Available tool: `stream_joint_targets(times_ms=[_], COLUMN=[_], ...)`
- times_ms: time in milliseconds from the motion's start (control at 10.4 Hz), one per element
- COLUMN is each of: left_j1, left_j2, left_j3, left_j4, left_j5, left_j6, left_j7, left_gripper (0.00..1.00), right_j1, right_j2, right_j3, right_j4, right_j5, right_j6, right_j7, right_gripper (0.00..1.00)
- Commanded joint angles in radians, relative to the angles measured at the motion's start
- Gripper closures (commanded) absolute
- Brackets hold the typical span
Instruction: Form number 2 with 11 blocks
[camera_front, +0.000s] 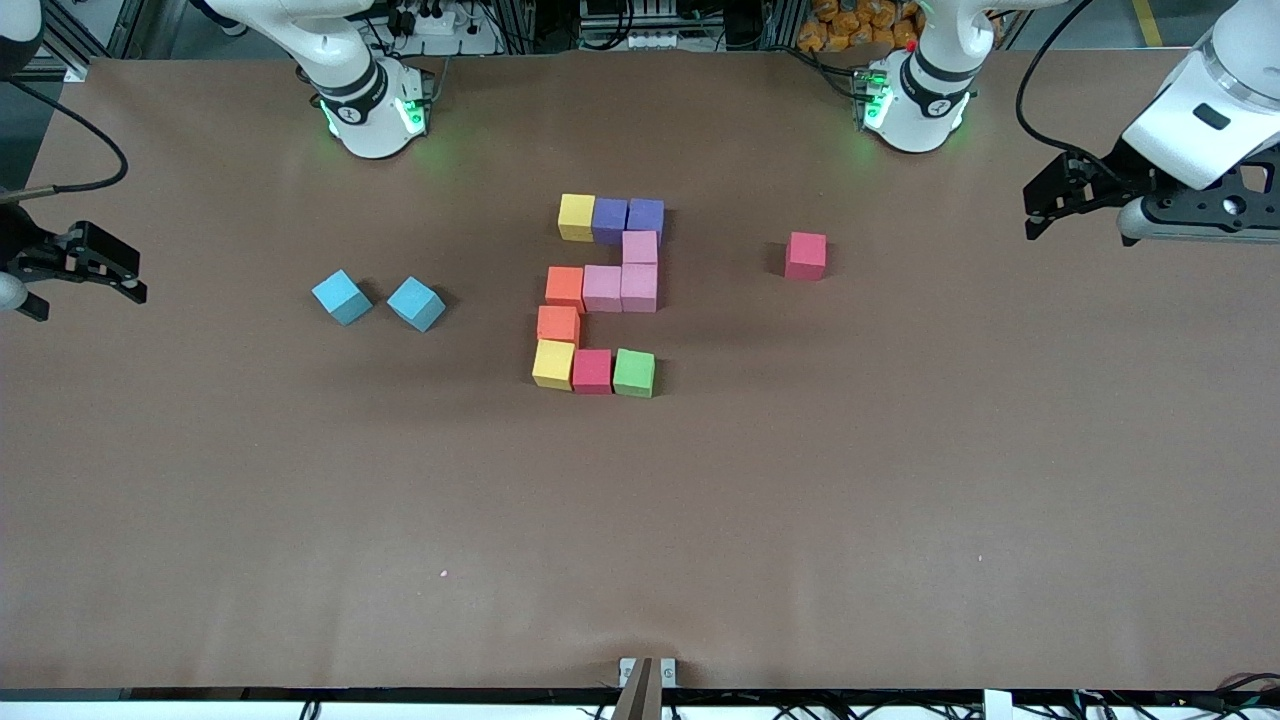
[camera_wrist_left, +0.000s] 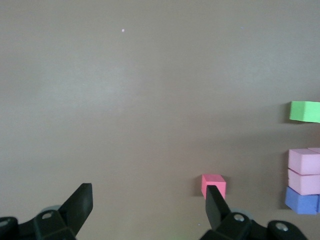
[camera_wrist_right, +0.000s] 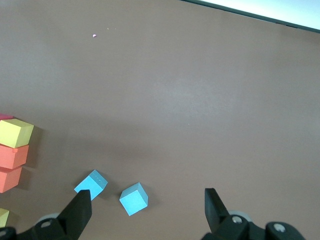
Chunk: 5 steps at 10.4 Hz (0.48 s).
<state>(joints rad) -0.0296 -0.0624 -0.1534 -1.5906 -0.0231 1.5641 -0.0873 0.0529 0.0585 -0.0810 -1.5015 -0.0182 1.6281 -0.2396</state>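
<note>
The blocks form the number 2 (camera_front: 602, 290) at the table's middle, each touching its neighbours. The row farthest from the front camera is a yellow block (camera_front: 576, 217) and two purple ones (camera_front: 628, 218). Then come pink blocks (camera_front: 640, 268), orange blocks (camera_front: 560, 306), and a nearest row of yellow (camera_front: 553, 364), red (camera_front: 592, 371) and green (camera_front: 634, 373). My left gripper (camera_front: 1032, 205) hangs open and empty over the left arm's end of the table. My right gripper (camera_front: 128, 272) hangs open and empty over the right arm's end.
A loose pink-red cube (camera_front: 806, 256) lies apart from the digit toward the left arm's end, seen past my left gripper's fingertip (camera_wrist_left: 214, 199). Two light blue cubes (camera_front: 341, 297) (camera_front: 416, 304) lie toward the right arm's end, showing between my right gripper's fingers (camera_wrist_right: 81, 207).
</note>
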Motion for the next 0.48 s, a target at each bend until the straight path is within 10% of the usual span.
stream_joint_targets(times_ms=[0,383], left_j1=[-0.019,-0.029], left_j2=[0.003,0.003], left_j3=[0.029,0.028], left_j4=[0.015,0.015], left_j5=[-0.032,-0.020], left_j6=[-0.019,-0.019], left_j7=[0.018,0.014], left_gripper=[0.00,0.00], right_j1=[0.004,0.005], right_j2=[0.006,0.006], right_j3=[-0.003,-0.003], right_j4=[0.020,0.020], right_j5=[0.003,0.003], right_j6=[-0.007,-0.007], right_j7=[-0.009,-0.009], right_gripper=[0.00,0.00])
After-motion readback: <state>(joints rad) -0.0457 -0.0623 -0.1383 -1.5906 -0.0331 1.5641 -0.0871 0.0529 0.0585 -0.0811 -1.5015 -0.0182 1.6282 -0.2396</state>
